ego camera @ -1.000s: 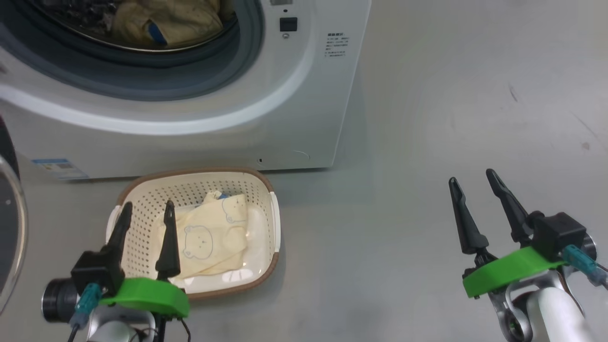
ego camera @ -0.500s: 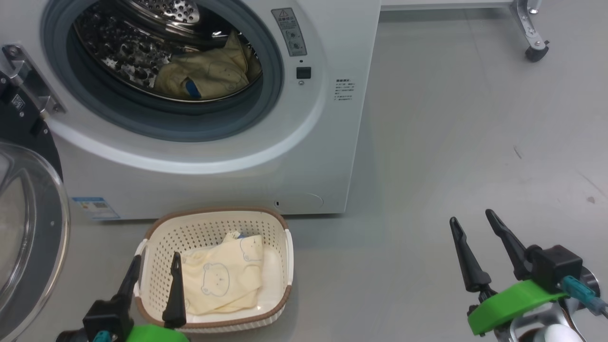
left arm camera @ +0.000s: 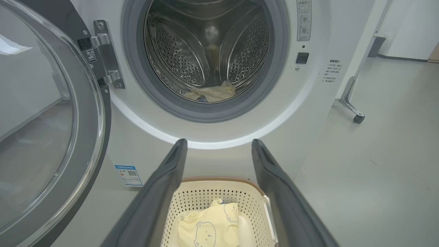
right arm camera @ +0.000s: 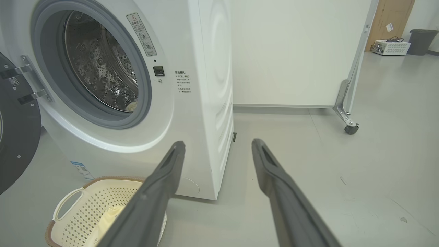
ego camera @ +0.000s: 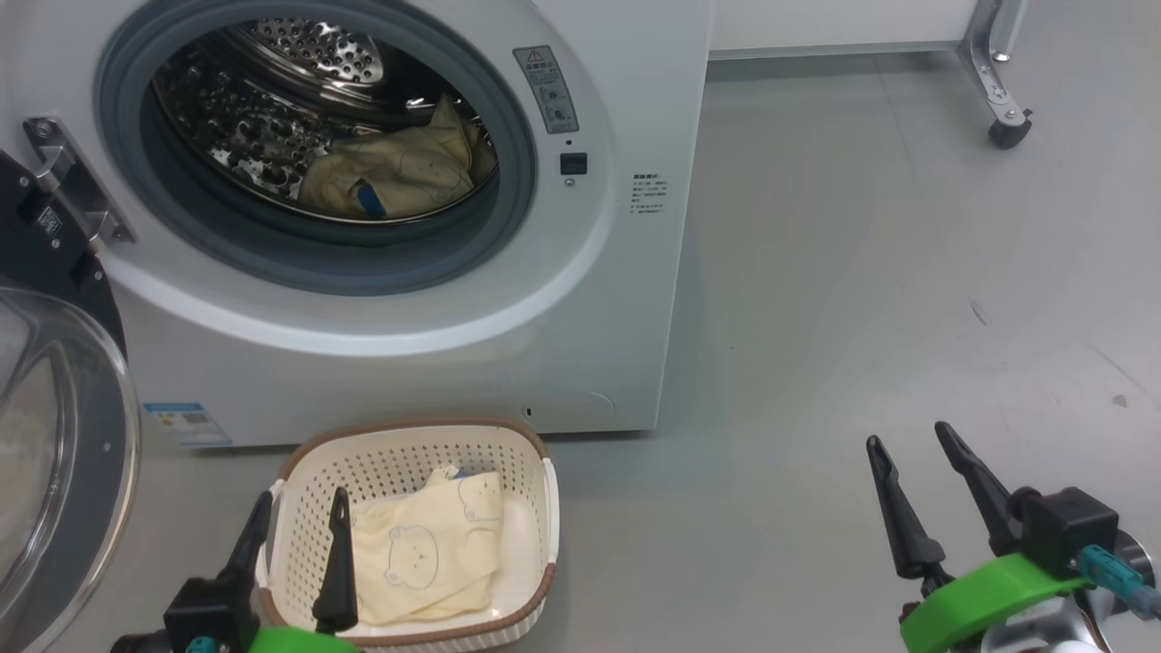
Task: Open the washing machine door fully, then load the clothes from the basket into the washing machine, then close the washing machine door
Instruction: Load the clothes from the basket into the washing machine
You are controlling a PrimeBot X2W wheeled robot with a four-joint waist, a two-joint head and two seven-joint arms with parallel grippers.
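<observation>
The left gripper (ego camera: 301,496) hangs with its two dark fingers spread apart and nothing between them, tips above the near left edge of the basket (ego camera: 413,426). The basket sits on the floor (ego camera: 816,317) just in front of the washing machine (ego camera: 590,317), below its round opening and almost touching the front panel. A cream bear-print garment (ego camera: 426,544) lies crumpled inside the basket, toward the side nearer the machine's right corner.

The right gripper (ego camera: 908,435) is also spread wide and empty. It hovers over bare floor well clear of the washing machine, out beyond its right front corner.

On the machine, the door (ego camera: 63,453) stands swung open on its hinge (ego camera: 73,181) at the left of the opening, glass bowl facing outward. Inside the steel drum (ego camera: 272,109), a second garment (ego camera: 399,172) of the same cream colour rests at the bottom near the grey seal. A small blue label (ego camera: 186,423) marks the machine's lower left front corner, just beside the basket.
</observation>
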